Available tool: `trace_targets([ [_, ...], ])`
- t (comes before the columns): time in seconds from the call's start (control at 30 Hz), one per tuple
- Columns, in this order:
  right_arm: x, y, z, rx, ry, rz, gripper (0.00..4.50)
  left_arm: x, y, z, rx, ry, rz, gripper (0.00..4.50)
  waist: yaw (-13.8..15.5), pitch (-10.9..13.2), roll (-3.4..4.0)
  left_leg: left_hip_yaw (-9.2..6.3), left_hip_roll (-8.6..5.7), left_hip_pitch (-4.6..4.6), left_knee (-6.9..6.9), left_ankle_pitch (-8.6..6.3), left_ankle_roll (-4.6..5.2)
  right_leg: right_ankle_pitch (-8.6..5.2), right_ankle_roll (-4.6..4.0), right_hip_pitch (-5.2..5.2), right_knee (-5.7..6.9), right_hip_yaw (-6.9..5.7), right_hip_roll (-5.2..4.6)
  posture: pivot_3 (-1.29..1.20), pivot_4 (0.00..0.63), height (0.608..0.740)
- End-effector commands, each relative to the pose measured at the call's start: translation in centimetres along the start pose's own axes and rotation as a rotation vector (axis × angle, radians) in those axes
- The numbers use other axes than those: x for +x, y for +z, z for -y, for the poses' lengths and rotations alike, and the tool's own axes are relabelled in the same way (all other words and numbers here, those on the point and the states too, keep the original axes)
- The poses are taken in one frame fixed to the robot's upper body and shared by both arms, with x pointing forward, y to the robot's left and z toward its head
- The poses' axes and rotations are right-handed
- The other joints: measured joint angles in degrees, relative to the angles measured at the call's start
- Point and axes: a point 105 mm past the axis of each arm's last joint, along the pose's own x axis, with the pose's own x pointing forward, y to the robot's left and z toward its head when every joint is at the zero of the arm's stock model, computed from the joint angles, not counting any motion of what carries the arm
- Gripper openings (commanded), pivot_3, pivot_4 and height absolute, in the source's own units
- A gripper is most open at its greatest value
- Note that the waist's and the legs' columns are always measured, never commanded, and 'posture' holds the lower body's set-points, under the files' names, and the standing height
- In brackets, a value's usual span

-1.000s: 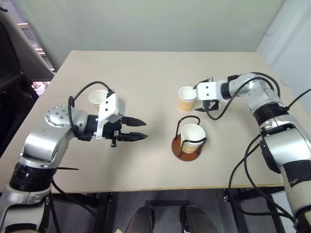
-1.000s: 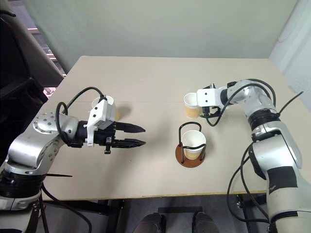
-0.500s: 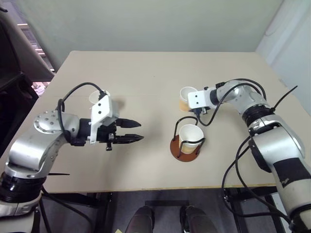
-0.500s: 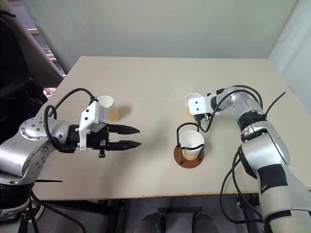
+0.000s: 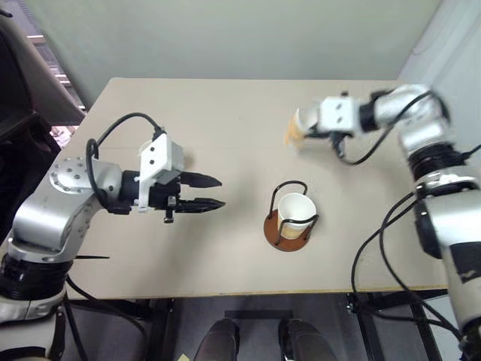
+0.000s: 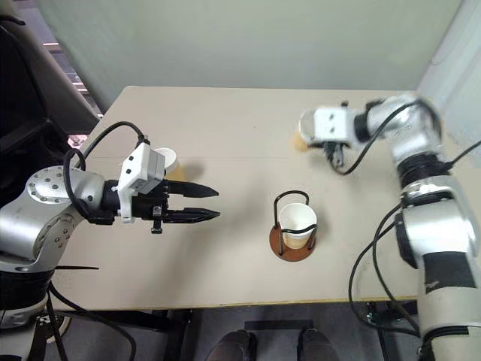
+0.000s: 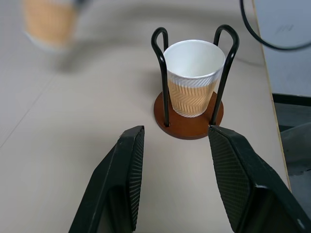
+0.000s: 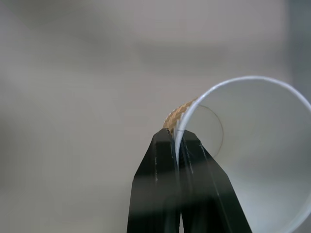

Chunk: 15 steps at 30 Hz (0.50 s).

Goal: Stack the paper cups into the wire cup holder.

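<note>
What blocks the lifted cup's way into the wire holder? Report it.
Nothing visible does. The right gripper pinches the lifted cup by its rim, above the table and beyond the wire cup holder. That already holds one cup, mouth open upward, ready for nesting.

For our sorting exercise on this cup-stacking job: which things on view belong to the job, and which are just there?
Part of the job:
- cup in the stand
- wire stand
- cup pinched by its rim in the right hand
- third cup behind the left hand

Just there:
- table
- dark chair beside it
</note>
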Motion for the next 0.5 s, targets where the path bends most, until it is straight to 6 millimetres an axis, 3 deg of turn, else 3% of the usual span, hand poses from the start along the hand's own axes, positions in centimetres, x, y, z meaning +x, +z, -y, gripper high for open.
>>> trace_targets([
  [0.03, -4.4, 5.1, -1.5, 0.026, 0.116, 0.181, 0.03, 0.2, 0.2, 0.0, 0.029, -0.018, 0.009, 2.22, 0.19, -0.02, -0.03, 0.00, 0.02, -0.02, -0.01, 0.02, -0.03, -0.01, -0.02, 0.00, -0.03, -0.02, 0.01, 0.00, 0.150, 0.740],
  [0.13, -6.0, 7.6, -6.2, 0.072, 0.282, 0.217, 0.03, 0.7, 0.1, 0.2, 0.026, -0.049, 0.016, 2.22, 0.67, -0.03, -0.05, -0.05, 0.05, -0.13, 0.17, 0.13, -0.07, -0.13, -0.01, 0.18, -0.05, -0.06, 0.13, 0.00, 0.150, 0.740],
  [0.23, -6.3, 8.3, -9.1, 0.102, 0.370, 0.206, 0.03, 1.1, 0.2, 0.4, 0.033, -0.086, 0.020, 2.22, 0.23, -0.02, -0.06, 0.00, 0.03, -0.09, 0.18, 0.11, -0.09, -0.15, 0.03, 0.22, -0.11, 0.05, 0.13, 0.00, 0.150, 0.740],
  [0.4, -6.0, 8.3, -9.9, 0.138, 0.376, 0.205, 0.03, 1.3, -0.1, 0.0, 0.040, -0.093, -0.003, 2.22, -0.48, 0.00, -0.10, 0.11, 0.07, 0.28, 0.14, 0.13, -0.10, -0.12, 0.06, 0.24, 0.00, 0.13, 0.12, 0.00, 0.150, 0.740],
  [0.5, -5.3, 8.5, -10.5, 0.131, 0.388, 0.207, 0.03, 1.3, -0.1, 0.0, 0.040, -0.092, 0.000, 2.22, -0.53, 0.00, -0.10, 0.10, 0.15, 0.42, 0.14, -0.06, 0.59, -0.06, -0.11, 0.24, 0.31, 0.07, 0.13, 0.00, 0.150, 0.740],
])
